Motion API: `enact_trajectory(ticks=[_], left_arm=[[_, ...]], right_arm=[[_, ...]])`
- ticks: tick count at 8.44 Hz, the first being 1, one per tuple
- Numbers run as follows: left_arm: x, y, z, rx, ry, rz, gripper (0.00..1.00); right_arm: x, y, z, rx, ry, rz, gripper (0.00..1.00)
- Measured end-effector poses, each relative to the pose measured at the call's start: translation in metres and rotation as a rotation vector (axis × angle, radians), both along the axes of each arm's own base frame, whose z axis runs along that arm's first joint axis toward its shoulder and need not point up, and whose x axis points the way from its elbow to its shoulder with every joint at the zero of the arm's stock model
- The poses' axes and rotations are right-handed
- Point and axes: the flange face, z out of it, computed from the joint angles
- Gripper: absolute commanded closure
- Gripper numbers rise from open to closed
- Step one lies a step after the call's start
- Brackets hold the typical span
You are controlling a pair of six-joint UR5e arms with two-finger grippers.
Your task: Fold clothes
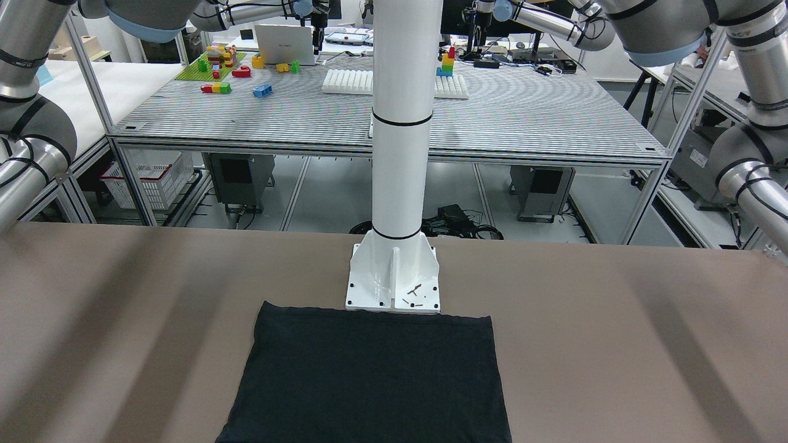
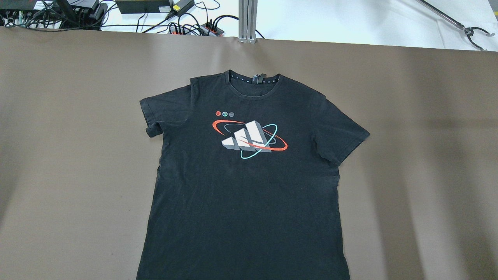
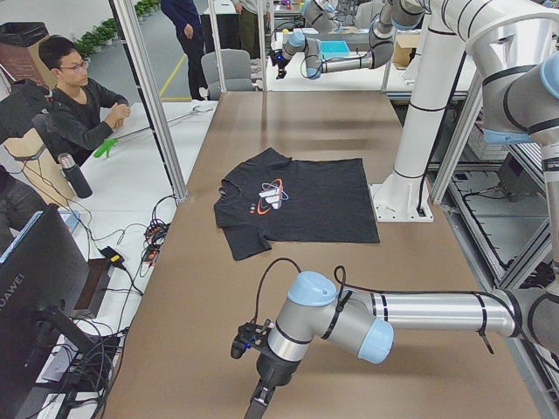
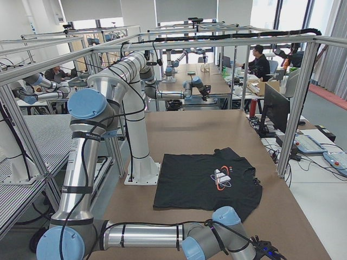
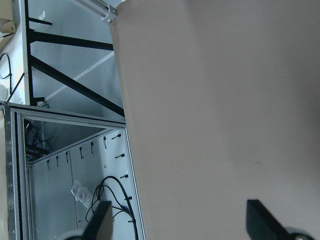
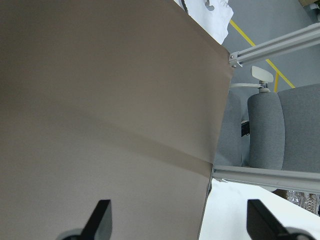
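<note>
The clothes are one black T-shirt (image 2: 249, 202) with a white, red and teal print on the chest. It lies flat and face up on the brown table (image 2: 58, 155), collar toward the far edge and both sleeves spread out. Its hem (image 1: 369, 381) lies right in front of the white pillar's base plate (image 1: 394, 289). My left gripper (image 5: 180, 220) hangs open over bare table near an edge, far from the shirt (image 3: 306, 205). My right gripper (image 6: 180, 217) is open too, above bare table at the opposite end, also clear of the shirt (image 4: 200, 181). Neither holds anything.
The white pillar (image 1: 400, 123) rises at the robot's side of the table. An aluminium post (image 2: 248, 19) and cables (image 2: 186, 23) sit past the far edge. A seated person (image 3: 79, 105) and a monitor (image 3: 44, 288) are beside the table's left end.
</note>
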Motion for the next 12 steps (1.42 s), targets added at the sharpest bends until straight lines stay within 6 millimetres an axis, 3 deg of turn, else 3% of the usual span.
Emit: enact_trajectory(ticks=[1, 3, 7, 9, 10, 12], left_arm=[[0.0, 0.0, 0.001, -0.001, -0.001, 0.0, 0.06], [0.001, 0.0, 0.0, -0.001, -0.003, -0.002, 0.06], [0.002, 0.0, 0.003, -0.005, 0.002, -0.004, 0.06], [0.003, 0.0, 0.004, -0.006, 0.004, -0.007, 0.06], [0.003, 0.0, 0.006, -0.012, 0.007, -0.012, 0.06], [0.003, 0.001, 0.01, -0.023, 0.01, -0.021, 0.06]], right_arm=[[-0.006, -0.001, -0.002, -0.002, -0.035, -0.002, 0.05], [-0.043, -0.012, -0.026, -0.029, -0.263, 0.027, 0.05], [-0.176, -0.036, -0.095, -0.121, -0.634, 0.057, 0.08], [-0.239, -0.042, -0.124, -0.163, -0.731, 0.064, 0.17], [-0.27, -0.045, -0.132, -0.188, -0.757, 0.056, 0.17], [-0.313, -0.053, -0.134, -0.222, -0.782, 0.04, 0.2]])
